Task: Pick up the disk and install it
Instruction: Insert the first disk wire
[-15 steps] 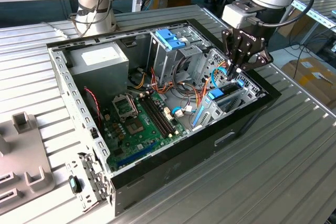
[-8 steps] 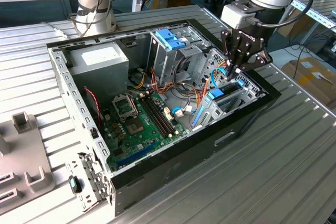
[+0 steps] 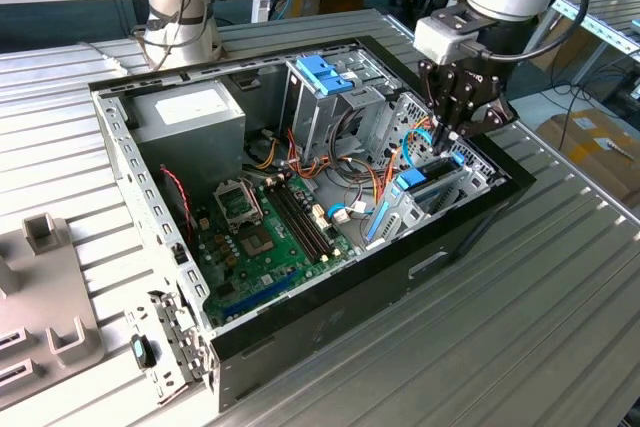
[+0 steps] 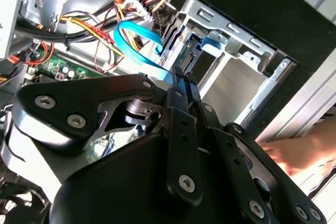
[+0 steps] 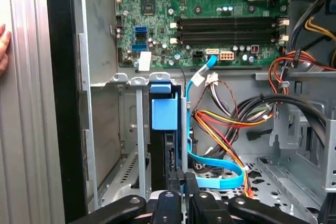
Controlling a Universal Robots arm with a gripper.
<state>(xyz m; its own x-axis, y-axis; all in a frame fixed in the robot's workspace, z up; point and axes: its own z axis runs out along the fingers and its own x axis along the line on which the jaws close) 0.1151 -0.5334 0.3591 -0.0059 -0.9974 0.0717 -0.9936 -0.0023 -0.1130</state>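
The disk (image 5: 167, 153) stands on edge in the metal drive bay (image 3: 470, 172) at the corner of the open computer case on the exterior view's right. Its light-blue carrier (image 5: 164, 113) faces the first wrist camera and shows as blue plastic (image 3: 413, 180) in the exterior view. My gripper (image 3: 443, 142) reaches down into that bay from above. In both wrist views its black fingers (image 5: 173, 182) sit close together on the disk's edge, gripper (image 5: 182, 176) and gripper (image 4: 181, 81) pinching the thin light-blue rail (image 4: 161, 72). The lower part of the disk is hidden inside the bay.
A darker blue bracket (image 3: 325, 72) tops the tall drive cage mid-case. Blue data cables (image 5: 215, 174) and yellow-red power wires (image 5: 220, 124) lie beside the bay. The motherboard (image 3: 270, 227) covers the case floor. A person's hand (image 4: 294, 150) rests outside the case wall. A grey fixture (image 3: 45, 297) sits at the exterior view's left.
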